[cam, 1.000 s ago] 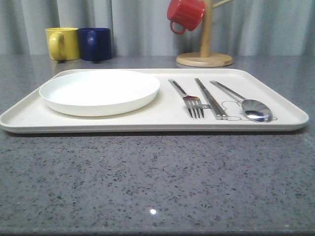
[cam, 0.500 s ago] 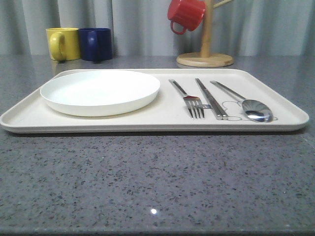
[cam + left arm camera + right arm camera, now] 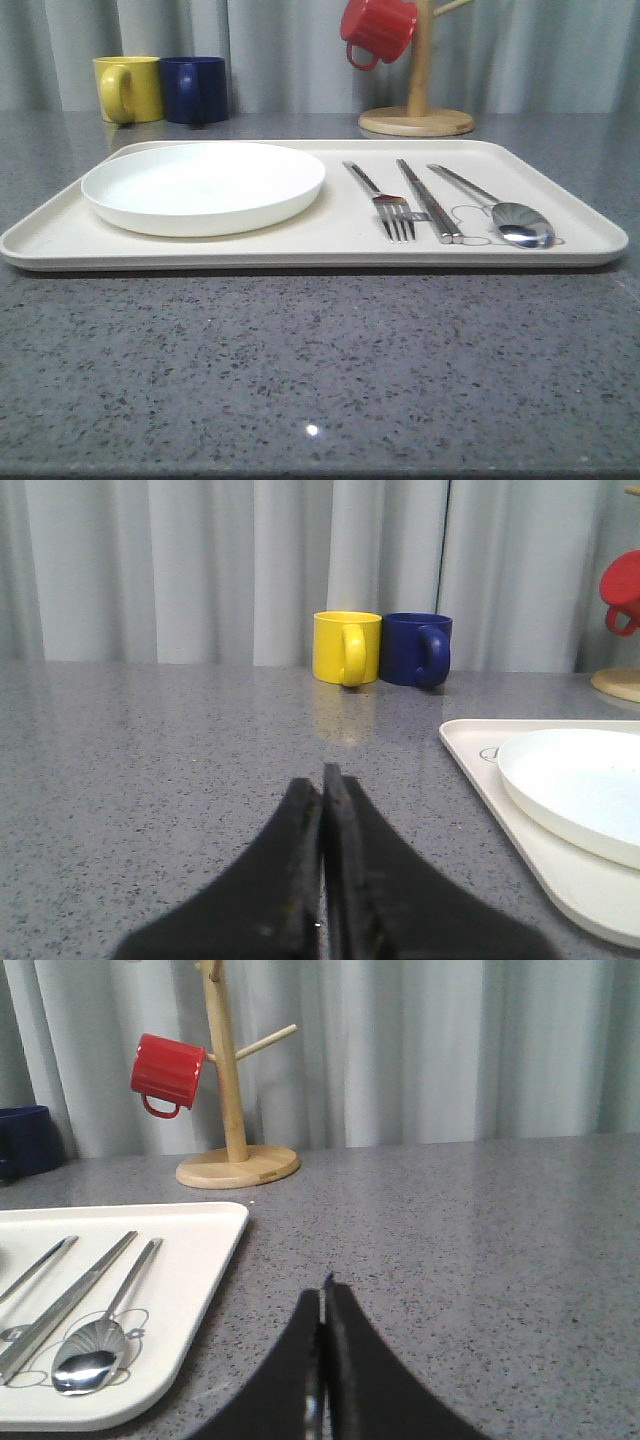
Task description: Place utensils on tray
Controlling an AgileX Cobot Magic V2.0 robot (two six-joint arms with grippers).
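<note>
On the cream tray (image 3: 330, 235) lie a silver fork (image 3: 385, 205), a knife and a spoon (image 3: 500, 212), side by side on its right half. The right wrist view shows the spoon (image 3: 95, 1345), the knife (image 3: 65, 1300) and the tray (image 3: 205, 1250) off to one side of my right gripper (image 3: 322, 1295), which is shut with nothing in it over bare counter. My left gripper (image 3: 322, 778) is shut and empty too, over the counter beside the tray's (image 3: 500, 790) other end.
A round white plate (image 3: 203, 185) fills the tray's left half. A yellow mug (image 3: 128, 88) and a dark blue mug (image 3: 195, 90) stand at the back left. A wooden mug tree (image 3: 417, 90) with a red mug (image 3: 376, 30) stands at the back right.
</note>
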